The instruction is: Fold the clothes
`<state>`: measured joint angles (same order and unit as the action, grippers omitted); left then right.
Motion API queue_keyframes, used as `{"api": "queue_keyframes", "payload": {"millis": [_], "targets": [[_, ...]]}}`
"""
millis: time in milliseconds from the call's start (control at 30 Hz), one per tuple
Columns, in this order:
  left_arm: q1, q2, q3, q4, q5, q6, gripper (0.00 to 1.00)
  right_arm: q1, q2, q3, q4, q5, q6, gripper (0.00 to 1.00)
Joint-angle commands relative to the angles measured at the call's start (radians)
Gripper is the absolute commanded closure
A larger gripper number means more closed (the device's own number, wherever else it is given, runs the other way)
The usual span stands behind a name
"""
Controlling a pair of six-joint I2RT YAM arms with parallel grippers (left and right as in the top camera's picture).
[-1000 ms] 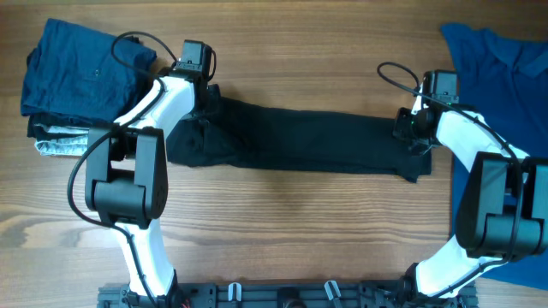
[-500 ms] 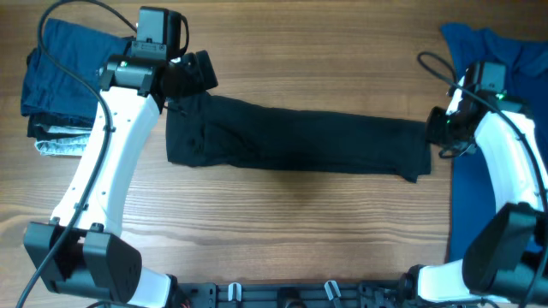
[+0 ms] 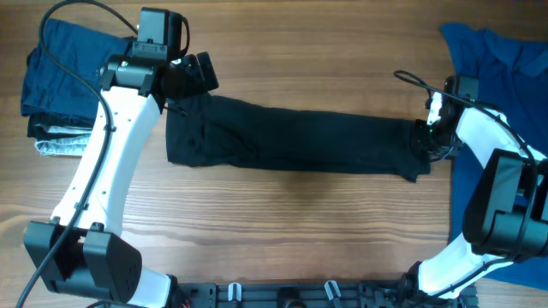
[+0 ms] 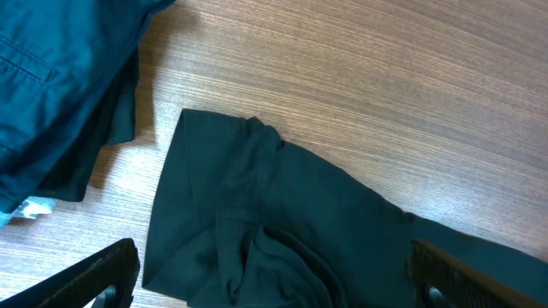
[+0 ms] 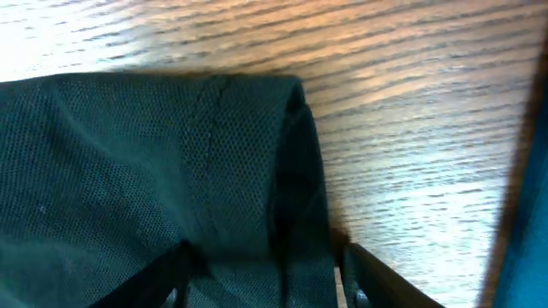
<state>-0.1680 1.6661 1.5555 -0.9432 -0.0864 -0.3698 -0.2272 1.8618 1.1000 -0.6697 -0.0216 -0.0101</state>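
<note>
Since the black shirt lies as a long band across the middle of the bench, one arm tends each end: the left pincer hovers spread wide, while the right pincer straddles the right end, gripping or not I cannot tell.

White arms, black joints, looping black cables.

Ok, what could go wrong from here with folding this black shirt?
The right gripper straddles the black shirt at its right end, so pulling away could snag it and drag the fold open. The shirt's left end lies bunched below the open left gripper; folding over that may leave a lump. The stack of dark blue clothes sits close by, and that gripper might knock it.
</note>
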Motion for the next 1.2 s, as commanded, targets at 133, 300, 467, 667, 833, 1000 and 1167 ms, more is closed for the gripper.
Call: {"api": "queue_keyframes", "payload": {"millis": [133, 300, 467, 667, 833, 1000, 1167], "targets": [[0.003, 0.005, -0.003, -0.001, -0.016, -0.005, 0.00, 0.003, 0.048, -0.008, -0.008, 0.048, -0.017, 0.22], [0.003, 0.005, -0.003, -0.001, -0.016, -0.005, 0.00, 0.003, 0.048, -0.009, -0.023, 0.051, -0.043, 0.22], [0.003, 0.005, -0.003, -0.001, -0.016, -0.005, 0.00, 0.003, 0.048, -0.009, -0.026, 0.005, -0.040, 0.57], [0.003, 0.005, -0.003, -0.001, -0.016, -0.005, 0.00, 0.003, 0.047, -0.001, 0.021, -0.014, -0.029, 0.96], [0.003, 0.005, -0.003, -0.001, -0.016, -0.005, 0.00, -0.022, 0.047, 0.080, -0.027, 0.118, 0.025, 0.96], [0.003, 0.005, -0.003, -0.001, -0.016, -0.005, 0.00, -0.132, 0.047, 0.128, -0.052, 0.120, 0.036, 0.96], [0.003, 0.005, -0.003, -0.001, -0.016, -0.005, 0.00, -0.205, 0.047, 0.307, -0.229, 0.133, 0.027, 0.96]]}}
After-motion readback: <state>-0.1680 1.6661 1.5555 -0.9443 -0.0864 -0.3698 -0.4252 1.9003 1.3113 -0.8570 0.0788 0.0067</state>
